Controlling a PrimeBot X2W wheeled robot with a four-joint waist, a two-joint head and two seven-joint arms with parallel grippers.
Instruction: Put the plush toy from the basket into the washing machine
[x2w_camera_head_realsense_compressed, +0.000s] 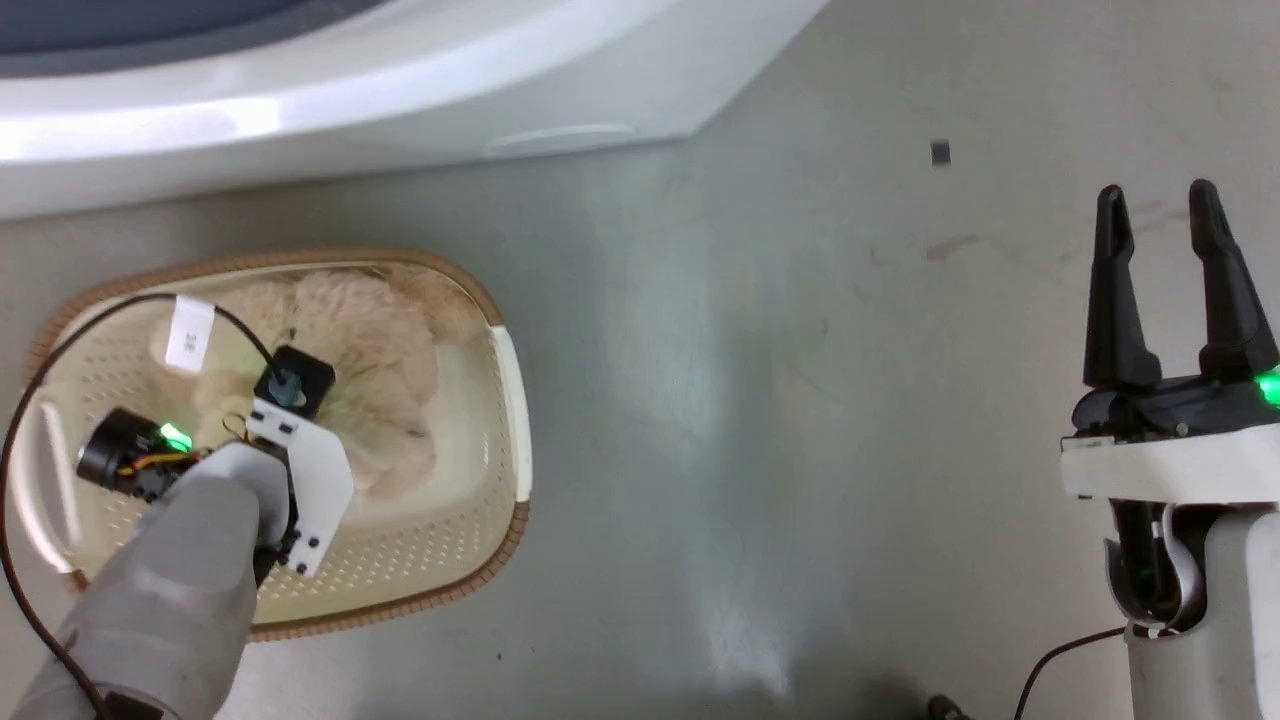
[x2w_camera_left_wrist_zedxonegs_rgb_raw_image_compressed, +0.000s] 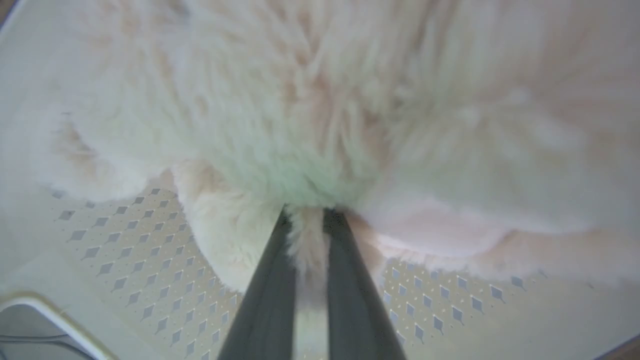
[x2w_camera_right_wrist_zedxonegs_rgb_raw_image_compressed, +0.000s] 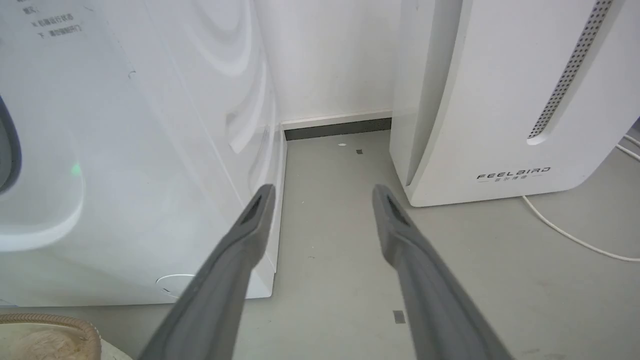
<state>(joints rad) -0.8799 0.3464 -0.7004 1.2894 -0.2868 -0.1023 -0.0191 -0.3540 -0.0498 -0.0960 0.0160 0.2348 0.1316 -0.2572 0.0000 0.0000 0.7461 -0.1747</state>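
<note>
The shaggy cream-beige plush toy (x2w_camera_head_realsense_compressed: 370, 350) lies in the cream-white basket (x2w_camera_head_realsense_compressed: 512, 380), which stands on the floor in front of the washing machine (x2w_camera_head_realsense_compressed: 300, 90). My left arm reaches down into the basket, and its wrist hides the fingers in the head view. In the left wrist view my left gripper (x2w_camera_left_wrist_zedxonegs_rgb_raw_image_compressed: 308, 215) is shut on a tuft of the plush toy (x2w_camera_left_wrist_zedxonegs_rgb_raw_image_compressed: 320, 100), just above the perforated basket bottom (x2w_camera_left_wrist_zedxonegs_rgb_raw_image_compressed: 125, 260). My right gripper (x2w_camera_head_realsense_compressed: 1155, 200) hangs open and empty over the bare floor far to the right. Only the edge of the washing machine's porthole is in view, and the drum is out of view.
In the right wrist view the washing machine's white front (x2w_camera_right_wrist_zedxonegs_rgb_raw_image_compressed: 125, 150) is at the left and a white FEELBIRD appliance (x2w_camera_right_wrist_zedxonegs_rgb_raw_image_compressed: 500, 100) at the right, with a floor gap between. A white cable (x2w_camera_right_wrist_zedxonegs_rgb_raw_image_compressed: 575, 237) runs on the floor. A corner of the basket (x2w_camera_right_wrist_zedxonegs_rgb_raw_image_compressed: 50, 320) shows.
</note>
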